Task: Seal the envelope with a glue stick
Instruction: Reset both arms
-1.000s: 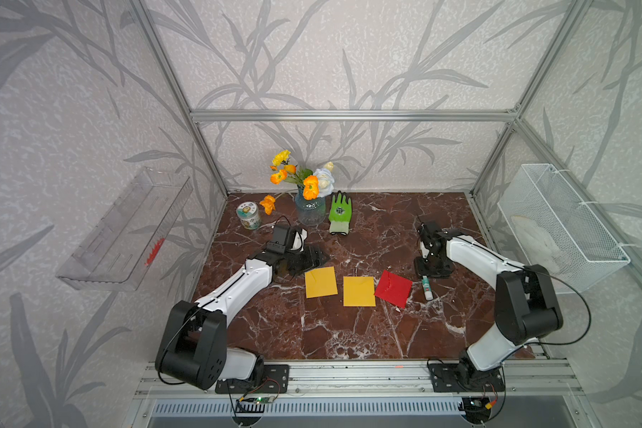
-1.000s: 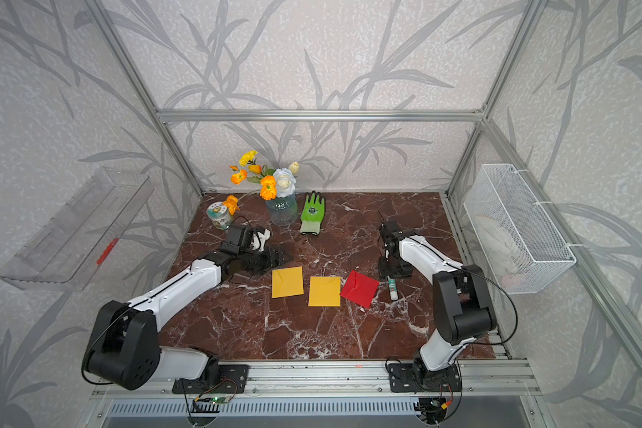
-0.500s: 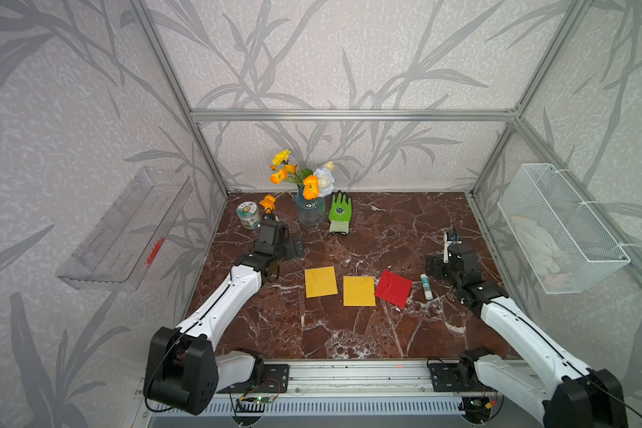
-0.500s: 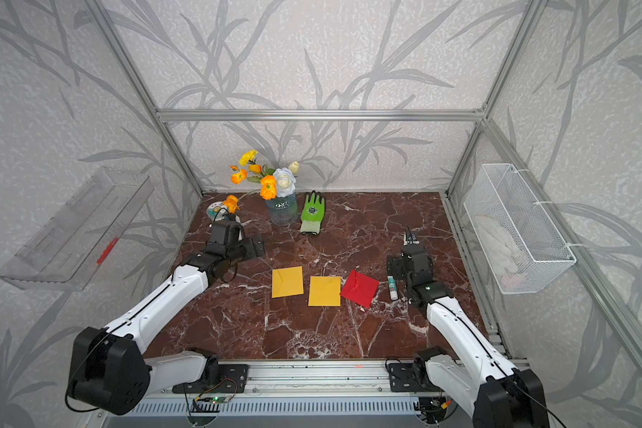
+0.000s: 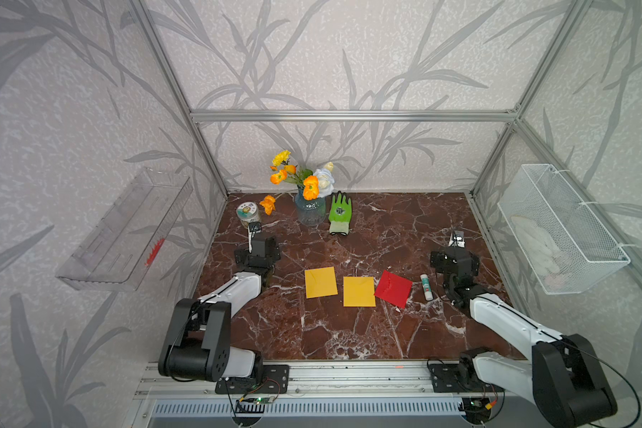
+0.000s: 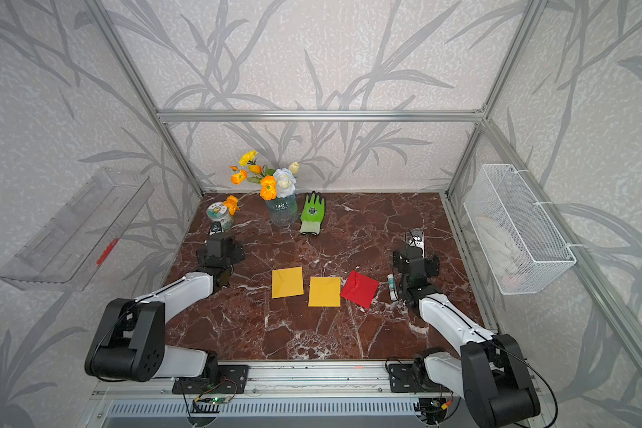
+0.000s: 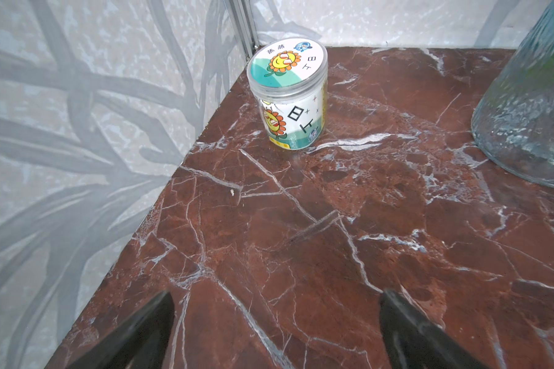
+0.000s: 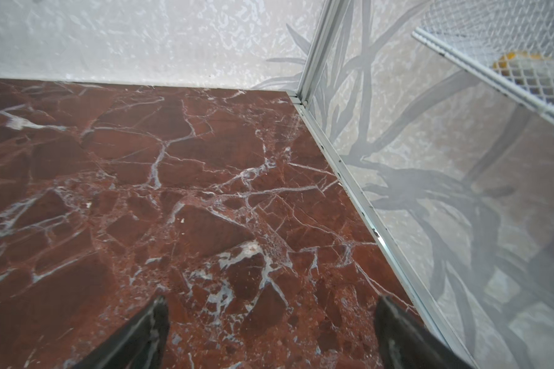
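Top views both show the glue stick (image 5: 426, 287) (image 6: 392, 287) lying flat on the marble table (image 5: 312, 333), right of centre. Its long axis runs from far to near, with the near end leaning slightly rightward. It is a small white tube with a green-teal printed band around its middle and white at both ends. The far end may be the cap, but it is too small to be sure.

On the left wall hangs a clear tray (image 5: 127, 229). A printed jar (image 7: 290, 105) stands upright in the far left corner. The left gripper (image 7: 275, 294) points toward it over bare marble, jaws spread wide and holding nothing. Next along the back come a glass vase (image 5: 310, 211) of flowers and a green glove (image 5: 340, 213) lying flat.

Nearer, in a row, lie two yellow envelopes (image 5: 320, 282) (image 5: 359, 291) and then a red envelope (image 5: 393, 289) turned corner-on. The stick is just beside the red envelope's right corner, with a thin strip of marble between them. The right arm's wrist (image 5: 456, 274) stands just right of the stick, and nothing lies across it.

The right gripper (image 8: 271, 298) faces the far right corner over bare marble, jaws wide and empty. A wire basket (image 5: 564, 229) hangs on the right wall.
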Controlling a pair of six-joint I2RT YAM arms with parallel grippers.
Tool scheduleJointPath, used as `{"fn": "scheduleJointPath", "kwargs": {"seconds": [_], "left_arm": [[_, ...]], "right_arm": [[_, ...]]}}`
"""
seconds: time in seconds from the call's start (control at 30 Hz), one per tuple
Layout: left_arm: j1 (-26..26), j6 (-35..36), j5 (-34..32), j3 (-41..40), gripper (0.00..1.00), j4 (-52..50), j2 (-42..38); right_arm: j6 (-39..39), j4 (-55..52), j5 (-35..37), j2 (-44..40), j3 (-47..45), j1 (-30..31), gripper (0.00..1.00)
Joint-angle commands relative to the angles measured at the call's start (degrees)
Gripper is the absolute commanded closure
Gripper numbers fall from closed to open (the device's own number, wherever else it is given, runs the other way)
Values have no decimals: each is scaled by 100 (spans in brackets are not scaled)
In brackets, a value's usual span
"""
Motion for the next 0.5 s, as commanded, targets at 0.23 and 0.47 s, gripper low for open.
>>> {"fn": "scheduleJointPath", "kwargs": {"seconds": [0.23,0.47], "left_arm": [[329,364,805,-1176,0,3247,661],[506,272,1154,-1081,0,3038,664]], "right_arm": [[-423,2730,-861,666,-840,-192,1],[-878,4914,-1722,2614,-742,-227,1]]}}
